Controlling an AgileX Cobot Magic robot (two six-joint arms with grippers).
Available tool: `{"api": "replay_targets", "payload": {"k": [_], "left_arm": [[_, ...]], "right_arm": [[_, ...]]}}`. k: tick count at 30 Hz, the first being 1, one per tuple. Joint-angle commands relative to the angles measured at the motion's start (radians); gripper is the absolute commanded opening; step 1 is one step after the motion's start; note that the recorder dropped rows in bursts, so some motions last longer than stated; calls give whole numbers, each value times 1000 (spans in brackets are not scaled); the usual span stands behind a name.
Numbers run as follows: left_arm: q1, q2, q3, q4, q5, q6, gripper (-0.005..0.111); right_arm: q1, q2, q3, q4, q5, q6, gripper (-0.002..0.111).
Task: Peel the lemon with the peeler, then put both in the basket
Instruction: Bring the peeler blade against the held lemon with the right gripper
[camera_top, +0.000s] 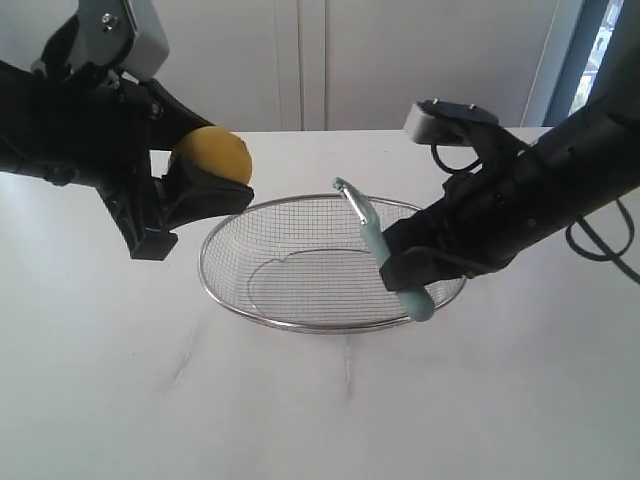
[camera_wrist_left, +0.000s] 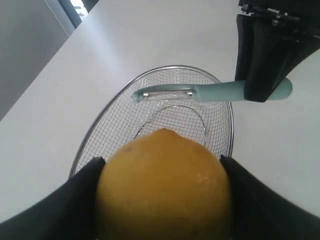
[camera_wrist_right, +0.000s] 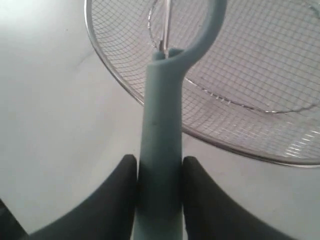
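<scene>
Well, my left claw (camera_top: 197, 186) is spread wide and clamped on the lemon (camera_top: 215, 152), pinching its two sides so the nubbed tip faces the blade. My right claw (camera_top: 415, 270) is half-closed on the teal handle of the peeler (camera_top: 372, 240), gripped low so the metal head stands free to cut. Both things hang in the air, the lemon just outside the left rim of the basket (camera_top: 300, 325) and the peeler above its right rim. The basket sits mid-table (camera_top: 150, 390), well off every edge, handy for dropping both in.
</scene>
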Motion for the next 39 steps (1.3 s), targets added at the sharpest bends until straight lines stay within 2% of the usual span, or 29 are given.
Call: {"api": "replay_targets", "payload": {"k": [1,15,19,39], "left_arm": [[-6,19,-1,-40,10,15,0],[-6,21,-1,-40,80,4,0],[-6,21,-1,-40,74,4,0],[-6,38,-1,-40,64,2,0]], "right_arm": [[16,44,5,111,24,-89,0],[121,51,5,177,-21,-124,0],[121,51,5,252,3,-126,0],[121,51,5,298,69,-126,0]]}}
